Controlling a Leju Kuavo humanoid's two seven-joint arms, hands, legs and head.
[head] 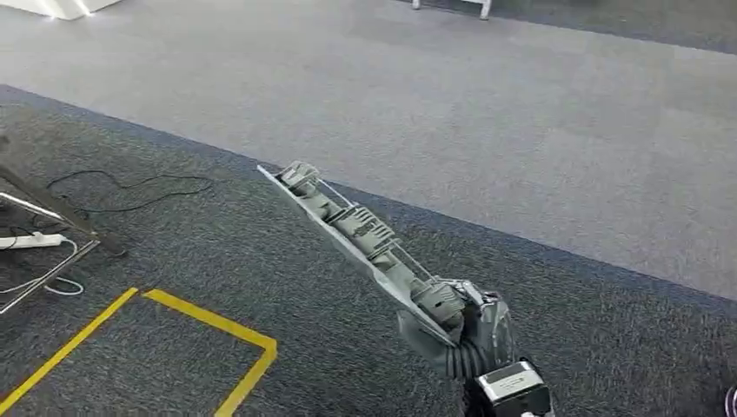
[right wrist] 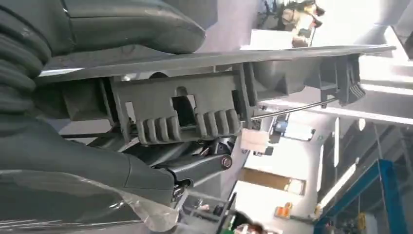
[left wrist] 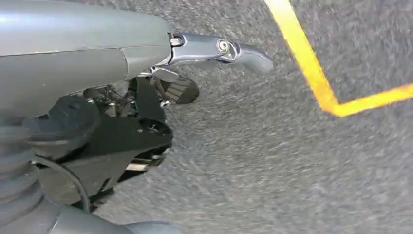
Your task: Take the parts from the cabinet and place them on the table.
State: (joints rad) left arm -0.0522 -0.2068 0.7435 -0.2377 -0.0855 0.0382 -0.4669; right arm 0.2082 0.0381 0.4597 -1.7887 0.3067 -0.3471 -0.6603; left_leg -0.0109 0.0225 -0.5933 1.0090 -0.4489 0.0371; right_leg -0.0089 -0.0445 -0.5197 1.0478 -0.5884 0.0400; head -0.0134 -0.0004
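Observation:
A long grey plastic part (head: 356, 239) with ribs, clips and a thin metal rod juts up and to the left over the carpet in the head view. My right hand (head: 465, 330) grips its near end. In the right wrist view the same part (right wrist: 195, 105) runs across the picture, pinched between the thumb above and darker fingers (right wrist: 195, 168) below. My left hand (left wrist: 160, 73) hangs over the carpet with its fingers apart and nothing in it.
Dark carpet lies below me, with yellow floor tape (head: 209, 326) at the near left. A metal frame leg, a white power strip (head: 30, 241) and black cables (head: 130, 191) lie at the left. Lighter grey floor (head: 487, 113) stretches ahead.

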